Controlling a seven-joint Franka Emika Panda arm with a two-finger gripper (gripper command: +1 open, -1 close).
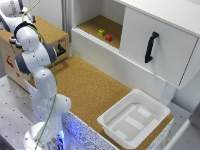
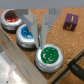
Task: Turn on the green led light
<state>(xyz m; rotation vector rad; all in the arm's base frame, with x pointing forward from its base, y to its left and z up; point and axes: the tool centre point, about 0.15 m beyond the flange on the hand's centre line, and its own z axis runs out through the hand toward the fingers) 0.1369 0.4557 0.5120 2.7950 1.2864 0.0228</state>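
Note:
The green LED button (image 2: 50, 55), round with a silver rim, sits on the cork surface in the wrist view. Beside it are a blue button (image 2: 26, 34) and a red button (image 2: 11, 20) in a row. My gripper (image 2: 37, 27) is nearly closed and empty, its fingertips (image 2: 46, 27) hovering above the gap between the blue and green buttons, not touching either. I cannot tell whether the green light is lit. In the exterior view the buttons are partly hidden behind the arm (image 1: 35, 55), and the hand (image 1: 11, 15) is only partly seen at the far left.
A purple block (image 2: 70, 22) with a yellow letter lies near the buttons. The exterior view shows a white cabinet with a black handle (image 1: 151, 46), a yellow block (image 1: 101, 32) and a red block (image 1: 109, 37) on its shelf, and a white bin (image 1: 134, 117) on the cork table (image 1: 85, 85).

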